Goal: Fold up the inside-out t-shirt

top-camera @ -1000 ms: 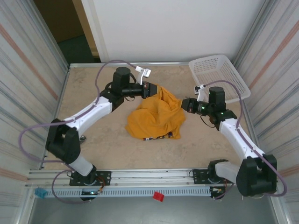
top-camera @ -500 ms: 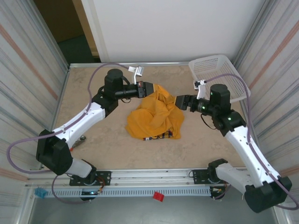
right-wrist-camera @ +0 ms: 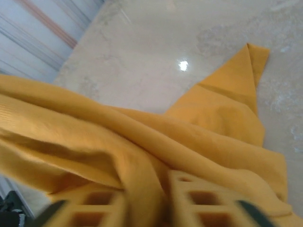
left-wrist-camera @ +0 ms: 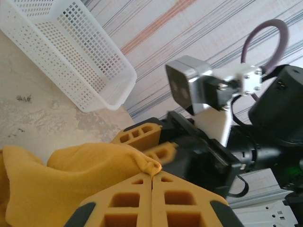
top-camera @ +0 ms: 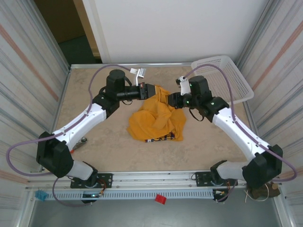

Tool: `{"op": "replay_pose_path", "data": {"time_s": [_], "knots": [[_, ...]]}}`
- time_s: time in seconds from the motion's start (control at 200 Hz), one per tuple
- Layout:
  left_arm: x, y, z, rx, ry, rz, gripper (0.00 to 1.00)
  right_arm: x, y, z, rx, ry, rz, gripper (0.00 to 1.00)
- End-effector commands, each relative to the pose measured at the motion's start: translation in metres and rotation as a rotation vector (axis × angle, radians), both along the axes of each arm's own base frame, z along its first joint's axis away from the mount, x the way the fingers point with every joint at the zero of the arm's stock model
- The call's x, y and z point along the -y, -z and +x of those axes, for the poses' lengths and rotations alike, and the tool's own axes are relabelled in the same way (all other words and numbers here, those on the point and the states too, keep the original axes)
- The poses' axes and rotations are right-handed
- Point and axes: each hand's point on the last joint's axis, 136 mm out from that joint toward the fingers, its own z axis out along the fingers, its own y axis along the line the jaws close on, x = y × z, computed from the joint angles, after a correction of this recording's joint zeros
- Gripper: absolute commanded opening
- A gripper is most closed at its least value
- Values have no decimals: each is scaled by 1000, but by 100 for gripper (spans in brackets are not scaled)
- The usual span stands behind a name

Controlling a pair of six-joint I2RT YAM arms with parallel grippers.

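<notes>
From above, you see the right gripper has swung in from the side to the far edge of the inside-out t-shirt. It sits just beside the left gripper, which still pinches that edge. The shirt lies bunched mid-worktop, with dark print peeking at its near hem.

In the left wrist view, your left gripper is pressed together on a yellow fold, with the right gripper close in front.

In the right wrist view, cloth runs between the right gripper's jaws, which are closing on it. You will likely soon have both holds needed to spread the shirt.
</notes>
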Motion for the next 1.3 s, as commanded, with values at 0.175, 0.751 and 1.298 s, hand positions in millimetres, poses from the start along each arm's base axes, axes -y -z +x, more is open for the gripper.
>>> {"op": "replay_pose_path", "data": {"time_s": [0.175, 0.751, 1.298], "knots": [[-30, 8, 23, 58, -158, 99, 28, -2, -100, -50, 156, -267, 289, 0], [-3, 26, -19, 123, -92, 108, 65, 3, -112, -44, 124, -288, 433, 0], [36, 59, 6, -29, -127, -3, 76, 5, -96, -39, 86, -253, 424, 0]]}}
